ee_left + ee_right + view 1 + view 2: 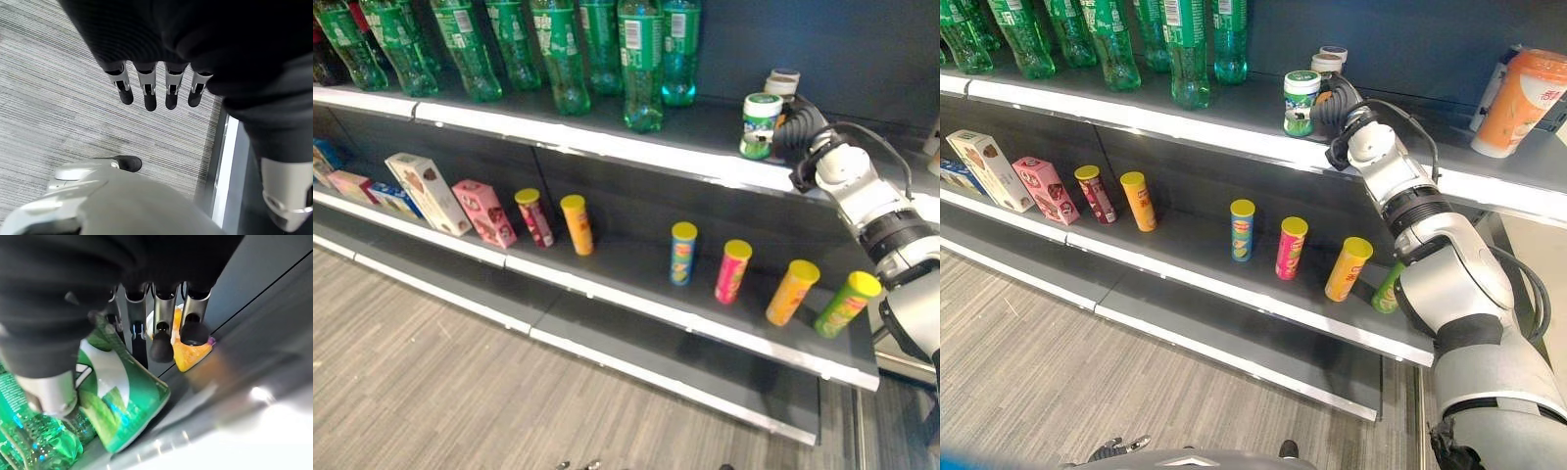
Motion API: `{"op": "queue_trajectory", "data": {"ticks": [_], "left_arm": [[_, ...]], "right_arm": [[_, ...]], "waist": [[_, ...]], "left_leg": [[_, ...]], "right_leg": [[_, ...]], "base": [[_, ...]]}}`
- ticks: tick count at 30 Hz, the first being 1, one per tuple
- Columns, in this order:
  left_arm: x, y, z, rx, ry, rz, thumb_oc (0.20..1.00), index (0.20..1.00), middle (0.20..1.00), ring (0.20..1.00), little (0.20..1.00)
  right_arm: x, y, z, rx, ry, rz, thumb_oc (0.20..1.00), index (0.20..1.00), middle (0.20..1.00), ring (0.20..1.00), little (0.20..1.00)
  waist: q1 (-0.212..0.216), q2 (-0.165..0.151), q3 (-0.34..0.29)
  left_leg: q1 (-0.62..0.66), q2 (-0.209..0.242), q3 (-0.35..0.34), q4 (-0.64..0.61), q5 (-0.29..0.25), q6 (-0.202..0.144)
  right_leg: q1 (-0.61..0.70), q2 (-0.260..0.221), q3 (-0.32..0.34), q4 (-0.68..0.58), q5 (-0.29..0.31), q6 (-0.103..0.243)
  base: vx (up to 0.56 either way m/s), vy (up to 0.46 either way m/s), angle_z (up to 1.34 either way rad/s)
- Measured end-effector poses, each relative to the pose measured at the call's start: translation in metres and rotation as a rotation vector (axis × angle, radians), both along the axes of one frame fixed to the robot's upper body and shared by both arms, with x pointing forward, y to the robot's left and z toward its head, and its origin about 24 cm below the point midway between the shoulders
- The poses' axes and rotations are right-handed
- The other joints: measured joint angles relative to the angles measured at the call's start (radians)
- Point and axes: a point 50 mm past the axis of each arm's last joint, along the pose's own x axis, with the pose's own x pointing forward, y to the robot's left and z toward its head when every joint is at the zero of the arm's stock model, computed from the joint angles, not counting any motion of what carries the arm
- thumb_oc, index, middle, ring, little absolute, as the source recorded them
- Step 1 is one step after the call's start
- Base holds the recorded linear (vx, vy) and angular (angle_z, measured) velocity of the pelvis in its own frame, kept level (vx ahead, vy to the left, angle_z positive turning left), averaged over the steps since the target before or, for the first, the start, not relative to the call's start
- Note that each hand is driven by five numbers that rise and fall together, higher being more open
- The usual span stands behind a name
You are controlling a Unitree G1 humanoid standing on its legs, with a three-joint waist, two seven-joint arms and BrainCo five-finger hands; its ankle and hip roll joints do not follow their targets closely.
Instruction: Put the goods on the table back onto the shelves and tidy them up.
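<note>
A green cup with a white lid point(761, 125) point(1301, 103) stands upright near the front edge of the top shelf point(636, 147). My right hand point(1334, 102) is up at that shelf, just right of the cup. In the right wrist view the green cup point(124, 399) lies between the thumb point(46, 394) and the curled fingers point(161, 340), whose tips reach an orange-labelled cup point(190, 357) behind it. Two more lidded cups point(1331, 59) stand further back. My left hand point(156, 88) hangs over the floor, fingers straight and holding nothing.
Green bottles point(641, 64) line the top shelf to the left. Chip cans point(732, 271) stand spaced along the middle shelf point(607, 279), with snack boxes point(429, 193) at its left. A big orange cup point(1528, 93) stands at the top shelf's right end. Grey plank floor point(421, 392) lies below.
</note>
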Motion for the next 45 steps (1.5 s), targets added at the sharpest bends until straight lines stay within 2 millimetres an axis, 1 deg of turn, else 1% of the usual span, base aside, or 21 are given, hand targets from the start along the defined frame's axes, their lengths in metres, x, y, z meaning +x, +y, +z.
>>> {"op": "queue_trajectory", "data": {"ticks": [15,16,17,20,22,23,24,26,27,29,30,32,33,34,36,38,40,41,42,43,45], "left_arm": [[0.002,0.0,0.0,0.0,-0.004,-0.001,1.0,1.0,1.0,1.0,1.0],[0.002,0.0,0.0,0.0,-0.004,-0.001,1.0,1.0,1.0,1.0,1.0],[0.002,0.0,0.0,0.0,-0.004,-0.001,1.0,1.0,1.0,1.0,1.0],[0.002,0.001,0.0,0.001,-0.005,-0.001,1.0,1.0,1.0,1.0,1.0],[0.002,0.001,0.0,0.002,-0.004,0.0,1.0,1.0,1.0,1.0,1.0],[0.002,0.001,0.0,0.003,-0.004,0.001,1.0,1.0,1.0,1.0,1.0],[0.001,0.001,0.0,0.004,-0.002,0.002,1.0,1.0,1.0,1.0,1.0],[0.002,0.002,0.001,0.004,-0.004,0.008,1.0,1.0,1.0,1.0,1.0],[0.002,0.004,0.001,0.006,-0.007,0.03,1.0,1.0,1.0,1.0,1.0],[0.003,0.007,0.002,0.015,-0.014,0.061,1.0,1.0,1.0,1.0,1.0],[0.005,0.008,0.002,0.015,-0.023,0.087,1.0,1.0,1.0,1.0,1.0],[0.001,0.01,0.002,0.027,-0.015,0.112,1.0,1.0,1.0,1.0,1.0],[0.005,0.013,0.004,0.04,-0.031,0.108,1.0,1.0,1.0,1.0,1.0],[0.0,0.013,0.003,0.044,-0.012,0.114,1.0,1.0,1.0,1.0,1.0],[-0.008,0.012,0.001,0.056,0.019,0.068,1.0,1.0,1.0,1.0,1.0],[0.001,0.009,0.002,0.059,0.008,0.004,1.0,1.0,1.0,1.0,1.0],[0.019,0.007,0.005,0.067,-0.022,-0.083,1.0,1.0,1.0,1.0,1.0],[0.029,0.007,0.007,0.071,-0.049,-0.107,1.0,1.0,1.0,1.0,1.0],[0.039,0.006,0.01,0.074,-0.08,-0.132,1.0,1.0,1.0,1.0,1.0],[0.048,0.005,0.014,0.078,-0.117,-0.164,1.0,1.0,1.0,1.0,1.0],[0.052,0.005,0.016,0.075,-0.138,-0.174,1.0,1.0,1.0,1.0,1.0]], "right_arm": [[0.0,-0.001,0.003,-0.004,-0.005,0.001,0.2,0.2,0.2,0.2,0.2],[0.0,-0.001,0.003,-0.004,-0.005,0.001,0.526,0.526,0.526,0.526,0.526],[0.0,-0.001,0.003,-0.004,-0.006,0.002,1.0,1.0,1.0,1.0,1.0],[-0.002,-0.002,0.009,-0.01,-0.025,0.004,1.0,1.0,1.0,1.0,1.0],[-0.004,-0.014,0.022,-0.028,-0.057,-0.029,1.0,1.0,1.0,1.0,1.0],[-0.008,-0.022,0.032,-0.061,-0.085,-0.05,1.0,1.0,1.0,1.0,1.0],[-0.016,-0.031,0.049,-0.106,-0.146,-0.063,1.0,1.0,1.0,1.0,1.0],[-0.026,-0.037,0.069,-0.137,-0.223,-0.077,1.0,1.0,1.0,1.0,1.0],[-0.037,-0.037,0.086,-0.172,-0.293,-0.054,1.0,1.0,1.0,1.0,1.0],[-0.059,-0.034,0.108,-0.21,-0.423,-0.011,1.0,1.0,1.0,1.0,1.0],[-0.079,-0.031,0.117,-0.243,-0.494,0.039,1.0,1.0,1.0,1.0,1.0],[-0.128,-0.008,0.131,-0.249,-0.708,0.225,1.0,1.0,1.0,1.0,1.0],[-0.158,-0.015,0.122,-0.248,-0.768,0.267,1.0,1.0,1.0,1.0,1.0],[-0.173,-0.011,0.109,-0.255,-0.774,0.327,1.0,1.0,1.0,1.0,1.0],[-0.187,-0.001,0.088,-0.267,-0.741,0.425,1.0,1.0,1.0,1.0,1.0],[-0.185,0.001,0.078,-0.28,-0.69,0.448,1.0,1.0,1.0,1.0,1.0],[-0.185,0.007,0.071,-0.37,-0.653,0.472,1.0,1.0,1.0,1.0,1.0],[-0.183,0.008,0.065,-0.4,-0.627,0.478,1.0,1.0,1.0,1.0,1.0],[-0.182,0.005,0.058,-0.394,-0.597,0.471,1.0,1.0,1.0,1.0,1.0],[-0.182,-0.003,0.046,-0.341,-0.57,0.445,1.0,1.0,1.0,1.0,1.0],[-0.181,-0.011,0.025,-0.275,-0.5,0.421,1.0,1.0,1.0,1.0,1.0]], "waist": [[-0.004,0.001,0.005],[-0.004,0.0,0.006],[-0.004,0.0,0.007],[-0.003,-0.003,0.012],[-0.004,-0.003,0.019],[-0.004,-0.002,0.023],[-0.007,0.0,0.031],[-0.03,0.0,0.034],[-0.041,0.003,0.036],[-0.063,0.002,0.038],[-0.069,0.004,0.039],[-0.106,0.011,0.05],[-0.119,0.006,0.052],[-0.14,0.006,0.054],[-0.178,0.006,0.055],[-0.214,0.001,0.047],[-0.223,-0.016,0.047],[-0.241,-0.03,0.047],[-0.263,-0.044,0.041],[-0.264,-0.061,0.039],[-0.277,-0.08,0.046]], "left_leg": [[0.0,0.001,0.019,0.0,-0.001,-0.001],[0.0,0.001,0.019,0.0,-0.001,-0.001],[0.0,0.001,0.019,0.0,-0.001,-0.001],[-0.002,0.0,0.02,0.0,-0.001,0.0],[-0.002,0.0,0.02,0.0,-0.001,0.0],[-0.002,-0.001,0.019,0.0,0.0,-0.001],[0.0,0.0,0.023,0.0,0.004,-0.003],[0.001,0.0,0.025,0.004,0.004,-0.004],[0.001,0.0,0.026,0.004,0.003,-0.005],[0.015,0.001,0.048,0.004,-0.001,-0.005],[0.017,0.0,0.051,0.003,-0.005,-0.004],[0.037,0.001,0.084,0.002,-0.015,0.002],[0.047,0.001,0.087,-0.001,-0.021,-0.005],[0.053,0.0,0.105,-0.003,-0.028,-0.005],[0.049,-0.006,0.152,-0.003,-0.034,-0.005],[0.055,-0.018,0.175,-0.002,-0.038,0.001],[0.05,-0.032,0.212,-0.003,-0.035,0.012],[0.052,-0.038,0.22,-0.003,-0.034,0.013],[0.054,-0.047,0.232,-0.002,-0.035,0.013],[0.052,-0.05,0.255,-0.003,-0.037,0.019],[0.052,-0.052,0.324,-0.002,-0.044,0.029]], "right_leg": [[-0.009,0.001,0.016,0.0,0.0,0.0],[-0.009,0.001,0.016,0.0,0.0,0.0],[-0.009,0.001,0.016,0.0,0.0,0.0],[-0.012,0.0,0.017,0.0,0.0,0.0],[-0.016,0.0,0.017,0.0,0.001,0.0],[-0.017,0.0,0.016,0.0,0.0,0.0],[-0.016,0.001,0.018,0.0,0.001,0.002],[-0.015,0.001,0.019,0.0,0.004,0.005],[-0.016,0.003,0.019,0.0,0.004,0.005],[-0.014,0.009,0.037,0.001,0.004,0.005],[-0.014,0.01,0.041,0.001,0.003,0.006],[-0.008,0.01,0.065,0.0,0.003,0.006],[-0.003,0.011,0.068,0.001,0.002,0.008],[-0.006,0.009,0.08,0.0,-0.007,0.019],[-0.036,0.006,0.124,0.001,0.002,0.02],[-0.047,0.001,0.132,0.001,0.013,0.03],[-0.07,-0.005,0.174,0.006,0.035,0.041],[-0.073,-0.009,0.185,0.006,0.038,0.046],[-0.083,-0.011,0.195,0.006,0.044,0.053],[-0.101,-0.011,0.223,0.016,0.063,0.061],[-0.154,-0.001,0.243,0.032,0.121,0.083]], "base": [[0.0,-0.001,-0.03],[0.0,0.0,0.0],[0.0,0.0,0.0],[0.0,0.0,0.0],[0.0,0.0,0.0],[0.0,0.0,0.0],[0.01,0.026,-0.03],[0.01,0.034,-0.02],[0.02,0.054,-0.05],[0.02,0.06,-0.18],[0.01,0.043,-0.26],[0.0,0.068,-0.34],[-0.01,0.113,-0.37],[0.01,0.097,-0.4],[-0.02,0.139,-0.67],[-0.04,0.181,-0.43],[-0.06,0.164,-0.44],[-0.05,0.171,-0.32],[-0.05,0.146,-0.4],[-0.06,0.092,-0.69],[-0.09,0.054,-1.08]]}}
